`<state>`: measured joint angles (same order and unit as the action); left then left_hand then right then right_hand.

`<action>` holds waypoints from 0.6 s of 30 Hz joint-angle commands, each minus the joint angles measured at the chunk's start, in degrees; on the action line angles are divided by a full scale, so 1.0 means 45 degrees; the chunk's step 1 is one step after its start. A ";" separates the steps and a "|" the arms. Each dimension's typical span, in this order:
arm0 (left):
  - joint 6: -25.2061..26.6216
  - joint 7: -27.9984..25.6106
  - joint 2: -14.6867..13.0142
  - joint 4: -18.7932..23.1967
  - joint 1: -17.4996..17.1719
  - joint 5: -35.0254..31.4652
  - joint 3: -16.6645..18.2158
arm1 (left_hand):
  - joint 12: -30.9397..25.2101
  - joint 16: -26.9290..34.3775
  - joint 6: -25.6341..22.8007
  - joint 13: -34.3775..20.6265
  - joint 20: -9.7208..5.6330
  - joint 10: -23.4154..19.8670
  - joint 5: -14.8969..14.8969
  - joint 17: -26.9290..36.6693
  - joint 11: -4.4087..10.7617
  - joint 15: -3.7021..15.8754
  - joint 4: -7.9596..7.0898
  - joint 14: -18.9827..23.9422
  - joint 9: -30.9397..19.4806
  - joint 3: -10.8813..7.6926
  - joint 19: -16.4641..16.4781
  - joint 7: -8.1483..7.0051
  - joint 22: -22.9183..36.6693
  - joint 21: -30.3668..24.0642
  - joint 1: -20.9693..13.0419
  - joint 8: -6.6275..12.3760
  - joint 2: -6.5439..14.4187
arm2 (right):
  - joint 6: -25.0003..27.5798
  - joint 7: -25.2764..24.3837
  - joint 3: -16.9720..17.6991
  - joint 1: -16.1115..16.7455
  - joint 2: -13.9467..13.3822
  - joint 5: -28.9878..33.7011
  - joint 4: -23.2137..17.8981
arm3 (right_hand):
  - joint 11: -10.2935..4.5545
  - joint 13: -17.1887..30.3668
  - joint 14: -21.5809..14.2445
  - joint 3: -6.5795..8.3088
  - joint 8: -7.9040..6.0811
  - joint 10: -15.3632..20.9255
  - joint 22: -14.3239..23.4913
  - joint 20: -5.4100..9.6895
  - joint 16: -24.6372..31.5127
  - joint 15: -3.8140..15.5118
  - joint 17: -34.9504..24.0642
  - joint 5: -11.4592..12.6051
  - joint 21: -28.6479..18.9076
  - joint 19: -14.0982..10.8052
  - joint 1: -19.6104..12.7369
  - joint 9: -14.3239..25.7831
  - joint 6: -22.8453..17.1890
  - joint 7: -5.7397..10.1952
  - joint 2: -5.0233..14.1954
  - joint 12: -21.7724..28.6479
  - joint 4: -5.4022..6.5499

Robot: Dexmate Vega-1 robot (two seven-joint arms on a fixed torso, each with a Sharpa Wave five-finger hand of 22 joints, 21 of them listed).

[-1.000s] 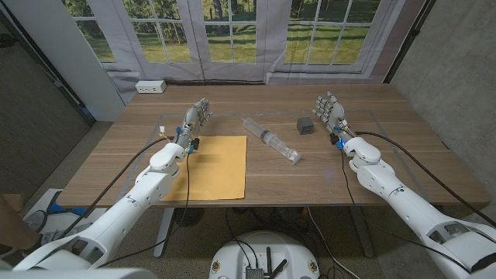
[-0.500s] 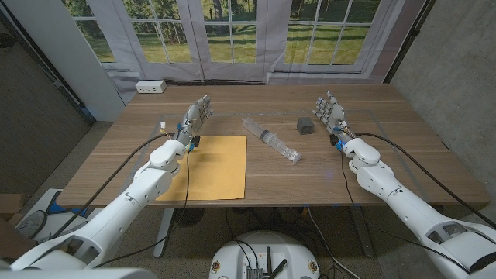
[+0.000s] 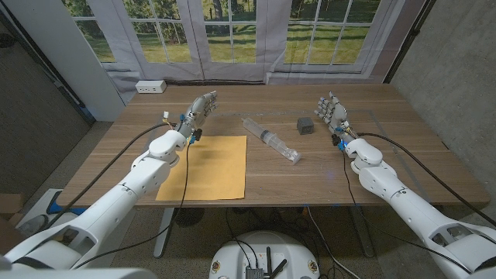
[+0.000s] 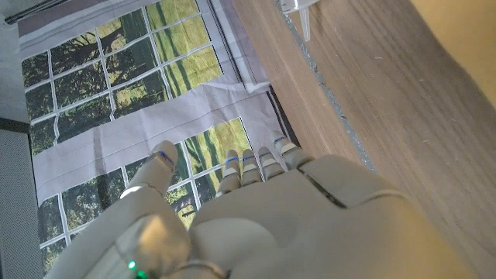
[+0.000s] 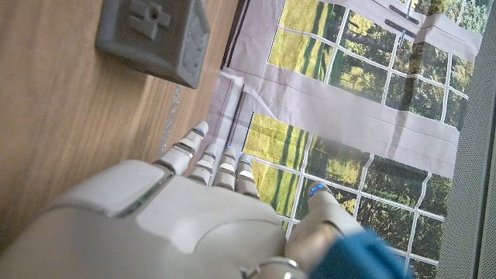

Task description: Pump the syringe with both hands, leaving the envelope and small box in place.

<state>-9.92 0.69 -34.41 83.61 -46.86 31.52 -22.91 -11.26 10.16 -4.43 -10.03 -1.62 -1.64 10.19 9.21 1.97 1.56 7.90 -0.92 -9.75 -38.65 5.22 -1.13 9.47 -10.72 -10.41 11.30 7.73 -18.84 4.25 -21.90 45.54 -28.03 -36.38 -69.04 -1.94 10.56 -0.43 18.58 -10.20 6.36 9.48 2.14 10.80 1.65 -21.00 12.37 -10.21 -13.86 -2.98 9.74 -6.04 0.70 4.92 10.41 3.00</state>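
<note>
My left hand [image 3: 200,109]: fingers apart and reaching out, nothing in it; it hangs beyond the far left corner of the envelope. In the left wrist view my left hand [image 4: 263,217] shows its palm, fingers side by side and thumb set off from them.
My right hand [image 3: 332,112]: spread and bare, fingers pointing away from me, just to the right of the small box. In the right wrist view my right hand [image 5: 194,209] shows straight fingers with nothing between them.
Syringe [image 3: 270,139]: lies on the worktop between my two hands, touched by neither; it is clear, set slantwise from far left to near right. Its tip [image 4: 298,12] shows in the left wrist view.
Envelope [image 3: 205,166]: yellow-brown, flat on the worktop near the front edge, left of the syringe and apart from it.
Small box [image 3: 305,125]: dark grey, on the worktop between the syringe's far end and my right hand, touching neither. In the right wrist view the small box [image 5: 155,35] sits ahead of my fingertips.
Worktop [image 3: 403,155]: wooden boards.
Power strip [image 3: 150,87]: white, at the far left corner of the worktop.
Windows [image 3: 232,23]: behind the worktop, grass and trees outside.
</note>
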 commanded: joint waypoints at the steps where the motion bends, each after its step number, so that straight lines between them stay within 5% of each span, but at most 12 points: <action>1: 0.0741 0.0829 -0.1212 0.0478 0.0985 -0.1003 -0.0503 | -0.0107 0.0038 -0.0317 -0.0020 -0.0017 -0.0127 0.0077 0.0061 0.0338 0.0358 0.0291 0.0130 -0.0062 -0.0074 0.0104 -0.0157 0.0032 -0.0003 -0.0295 0.0064 -0.0096 | -0.0194 -0.0259 0.0017 0.0062 0.0222 -0.0008 0.0121 | -0.0068 0.0027 0.0027 0.0137 -0.0079 0.0068 0.0028 0.0156 0.0049 0.0337 -0.0015 0.0064 -0.0076 0.0047 -0.0051 0.0062 -0.0060 0.0051 0.0221 0.0087 -0.0013; 5: 0.1056 0.0759 -0.1611 0.0791 0.1138 -0.1559 -0.0604 | -0.0115 0.0045 -0.0462 -0.0024 0.0003 -0.0284 0.0087 0.0063 0.0474 0.0514 0.0491 0.0253 -0.0068 -0.0122 0.0130 -0.0482 0.0032 -0.0003 -0.0520 0.0054 -0.0199 | -0.0237 -0.0334 0.0029 0.0056 0.0272 0.0002 0.0155 | -0.0064 0.0026 0.0034 0.0147 -0.0076 0.0070 0.0028 0.0160 0.0048 0.0345 0.0002 0.0066 -0.0078 0.0049 -0.0056 0.0062 -0.0048 0.0062 0.0224 0.0089 -0.0019; 18: 0.1544 0.1960 -0.2637 0.1074 0.2573 -0.3822 -0.1523 | -0.0261 0.0120 -0.1118 -0.0047 -0.0011 -0.1134 0.0101 0.0073 0.0880 0.1012 0.0716 0.0990 -0.0089 -0.0240 0.0392 -0.0710 0.0031 -0.0035 -0.1438 0.0215 -0.0583 | -0.0363 -0.0716 0.0015 0.0044 0.0373 0.0214 0.0163 | -0.0029 0.0023 0.0029 0.0197 -0.0074 0.0024 0.0027 0.0166 0.0057 0.0306 0.0107 0.0070 -0.0095 0.0034 -0.0097 0.0061 -0.0025 0.0077 0.0217 0.0076 -0.0068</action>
<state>-5.02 4.98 -42.19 87.17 -40.61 22.24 -26.50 -11.93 10.42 -8.64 -10.02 -1.53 -5.85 10.41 9.20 5.76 1.95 10.62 2.80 -10.02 -39.62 6.35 -4.27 9.46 -10.72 -15.89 11.75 5.15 -19.88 2.52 -21.82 45.71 -26.96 -36.17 -68.41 -1.94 10.55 -0.43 19.05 -10.20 6.36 9.47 2.14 10.80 1.65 -20.45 12.37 -10.21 -13.85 -2.98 9.73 -6.04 0.70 4.92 10.41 3.01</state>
